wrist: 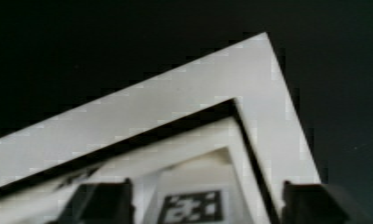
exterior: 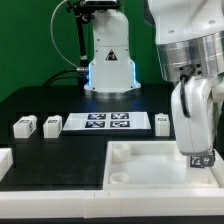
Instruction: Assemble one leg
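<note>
My gripper (exterior: 198, 152) hangs over the right part of the large white tray-like piece (exterior: 140, 152). One leg (exterior: 200, 158), a small white block with a tag, sits between the fingertips just above or on the tray; I cannot tell which. In the wrist view the leg's tag (wrist: 192, 207) faces up between the two dark fingers (wrist: 103, 202), with gaps on both sides, inside the tray's corner (wrist: 201, 95). The jaws stand open around it. Three other legs lie on the black table: two at the exterior view's left (exterior: 22, 127) (exterior: 52, 124) and one right of the marker board (exterior: 163, 120).
The marker board (exterior: 105, 122) lies at the table's middle back. The robot's base (exterior: 108, 55) stands behind it. A white block (exterior: 5, 160) lies at the exterior view's left edge. The tray's raised rim surrounds the leg on two sides.
</note>
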{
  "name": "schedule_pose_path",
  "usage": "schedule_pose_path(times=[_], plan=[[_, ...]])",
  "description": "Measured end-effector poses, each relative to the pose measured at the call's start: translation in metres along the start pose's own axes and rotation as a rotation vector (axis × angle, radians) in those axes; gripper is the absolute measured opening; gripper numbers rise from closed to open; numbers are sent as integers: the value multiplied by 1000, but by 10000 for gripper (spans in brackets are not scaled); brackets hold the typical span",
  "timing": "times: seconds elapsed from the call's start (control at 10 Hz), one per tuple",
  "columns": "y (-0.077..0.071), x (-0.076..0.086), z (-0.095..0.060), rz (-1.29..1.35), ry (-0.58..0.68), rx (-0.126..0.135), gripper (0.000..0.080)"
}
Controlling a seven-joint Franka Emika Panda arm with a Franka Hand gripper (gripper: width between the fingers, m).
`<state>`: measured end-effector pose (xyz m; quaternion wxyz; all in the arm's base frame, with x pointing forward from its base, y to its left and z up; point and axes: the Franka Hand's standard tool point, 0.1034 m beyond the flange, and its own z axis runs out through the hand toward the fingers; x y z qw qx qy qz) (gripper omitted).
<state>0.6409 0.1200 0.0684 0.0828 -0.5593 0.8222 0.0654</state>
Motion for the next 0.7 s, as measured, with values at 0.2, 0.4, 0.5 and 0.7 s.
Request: schedule_pose_path(times=[0.2,0.4,0.5,0.7], plan=[[0,0,0,-12,0,0,578],[1,-2,0,-15,-1,1,635],[3,-10,-8,-24,-11,9,647],[10,-18,-29,-36,-33,21,649]])
